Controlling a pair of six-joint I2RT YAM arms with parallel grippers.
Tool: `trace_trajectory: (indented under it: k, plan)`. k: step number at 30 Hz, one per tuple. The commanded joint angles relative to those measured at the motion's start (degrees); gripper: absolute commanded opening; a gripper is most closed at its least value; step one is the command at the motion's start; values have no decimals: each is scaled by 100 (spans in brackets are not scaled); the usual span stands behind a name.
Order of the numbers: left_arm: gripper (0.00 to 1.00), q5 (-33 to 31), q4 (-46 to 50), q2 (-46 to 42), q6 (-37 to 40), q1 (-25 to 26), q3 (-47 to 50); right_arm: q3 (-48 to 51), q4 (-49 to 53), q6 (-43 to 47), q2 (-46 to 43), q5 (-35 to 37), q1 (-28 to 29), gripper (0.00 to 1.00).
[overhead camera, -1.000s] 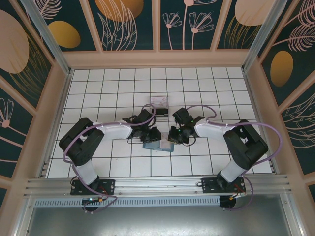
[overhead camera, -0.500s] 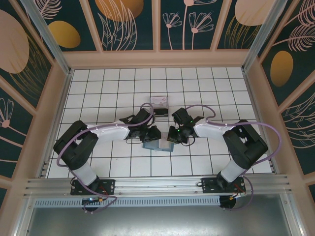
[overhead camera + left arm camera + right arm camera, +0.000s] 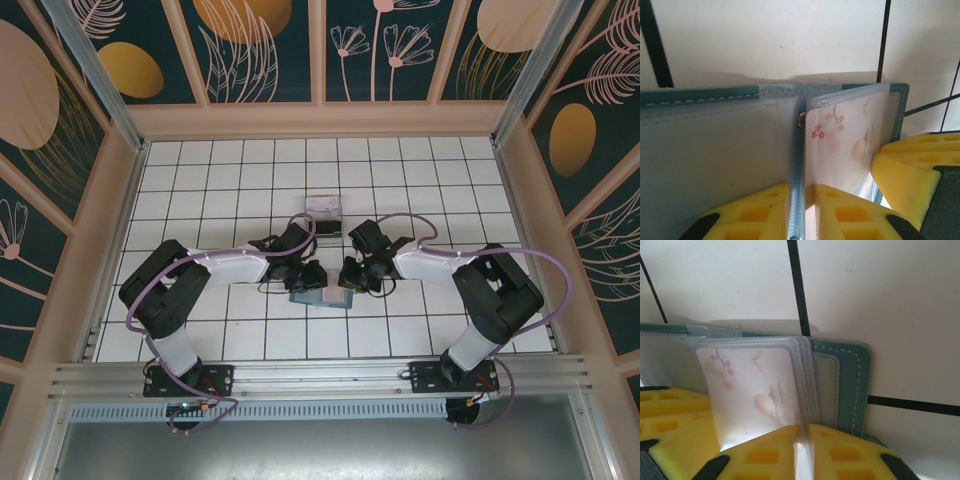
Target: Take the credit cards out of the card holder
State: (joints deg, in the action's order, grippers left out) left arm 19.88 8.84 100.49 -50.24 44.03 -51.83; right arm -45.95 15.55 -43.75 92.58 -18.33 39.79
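A white table top (image 3: 200, 170), ruled by dark lines into square tiles, fills the middle of the overhead view. Near its centre, a little toward its far edge, sits a small clear plastic box (image 3: 323, 209); there may be something pale inside, but it is too small to be sure. A pale wooden border (image 3: 320, 118) rims the table's far side and both flanks. Beyond it rise dark teal wall panels (image 3: 270, 60) painted with orange ovals and pink leaf outlines. An aluminium rail (image 3: 320, 372) runs along the table's near edge.
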Motion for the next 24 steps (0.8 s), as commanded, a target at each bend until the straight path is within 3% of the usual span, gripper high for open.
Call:
trace_trajectory:
  k: [1,9,24]
  plan:
    - [22,-766,872,57,271,-7,-86,47,281,-2,48,325,41,23]
    - [20,-829,892,-197,248,-2,-68,103,362,-33,-87,426,11,24]
    - [24,-118,-262,-362,-191,-46,187,153,300,8,-39,365,9,22]
